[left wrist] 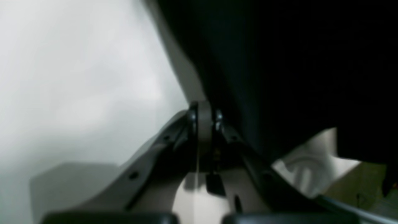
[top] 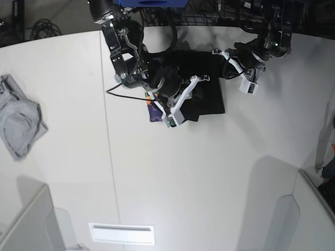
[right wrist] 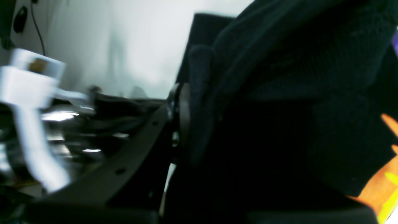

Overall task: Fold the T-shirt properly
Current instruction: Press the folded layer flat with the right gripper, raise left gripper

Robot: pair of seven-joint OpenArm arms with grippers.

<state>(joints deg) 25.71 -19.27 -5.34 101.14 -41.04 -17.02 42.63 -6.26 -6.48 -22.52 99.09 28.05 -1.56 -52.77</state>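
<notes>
The black T-shirt [top: 209, 97] lies bunched on the white table [top: 209, 172] at the back middle, with a bit of purple print [top: 153, 113] at its left edge. My right gripper [top: 204, 79] is over the shirt's middle. In the right wrist view its jaws [right wrist: 179, 119] are shut on a fold of black cloth [right wrist: 264, 124], with orange print [right wrist: 377, 186] at the lower right. My left gripper [top: 216, 52] is at the shirt's far right corner. In the left wrist view it [left wrist: 203, 119] is shut on the shirt's edge [left wrist: 279, 77], which rises from the fingertips.
A small light grey garment [top: 18, 121] lies at the table's far left. A white label strip [top: 121, 234] sits near the front edge. Grey partitions [top: 29, 225] stand at the front left and front right corners. Cables and a blue base [top: 152, 2] are behind the table.
</notes>
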